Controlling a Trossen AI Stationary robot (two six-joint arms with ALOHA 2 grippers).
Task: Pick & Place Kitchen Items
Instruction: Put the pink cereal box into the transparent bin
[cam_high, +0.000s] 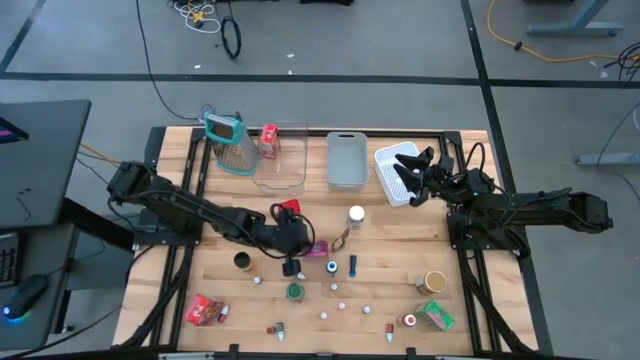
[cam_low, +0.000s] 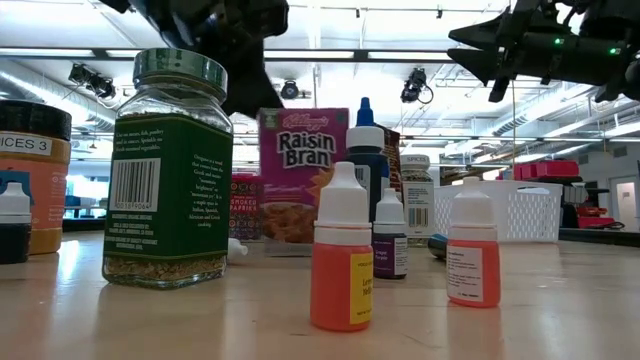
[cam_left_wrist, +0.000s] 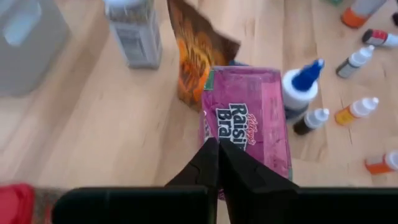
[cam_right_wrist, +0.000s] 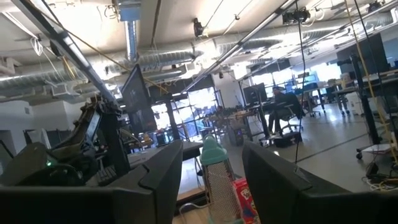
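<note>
Along the back of the bench (cam_high: 180, 270) you've got the grater (cam_high: 231, 142) on the left, then three bins in a row to its right, with a small box (cam_high: 269, 140) inside the first bin (cam_high: 283, 160). The Raisin Bran box (cam_high: 317, 248) lies mid-bench, a tall bottle (cam_high: 356, 215) behind it. Little dropper bottles (cam_high: 345, 305) are scattered along the front, a jar (cam_high: 296, 291) to their left.
</note>
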